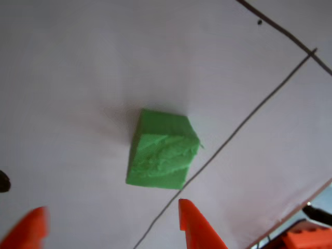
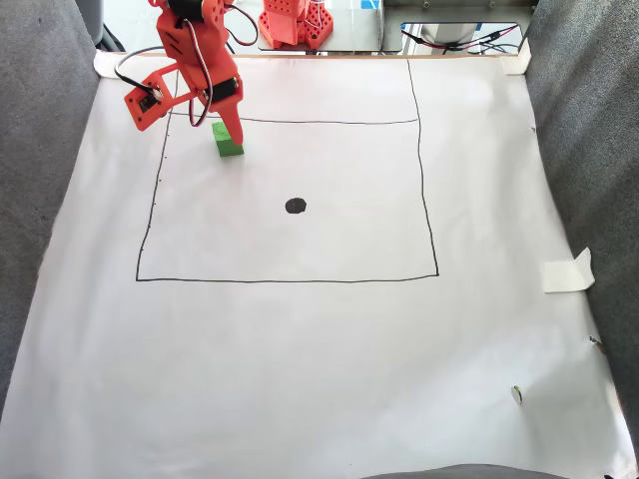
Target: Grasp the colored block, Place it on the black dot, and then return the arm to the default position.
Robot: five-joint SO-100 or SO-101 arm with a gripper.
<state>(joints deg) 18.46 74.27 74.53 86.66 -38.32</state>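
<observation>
In the other view, the orange gripper (image 1: pixel 111 228) stands wide open and holds nothing, its two fingertips low in the picture. The green foam cube (image 1: pixel 163 150) lies on the white paper (image 1: pixel 78 78) just beyond them, seemingly untouched, beside a thin drawn line (image 1: pixel 233 132). In the fixed view the black dot (image 2: pixel 296 206) sits well apart from the cube, toward the right.

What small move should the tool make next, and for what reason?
Probably a short advance and descent so the open tool straddles the green block. The orange fingers are apart and stop short of the block, which rests ungrasped on the paper, away from the black dot.
</observation>
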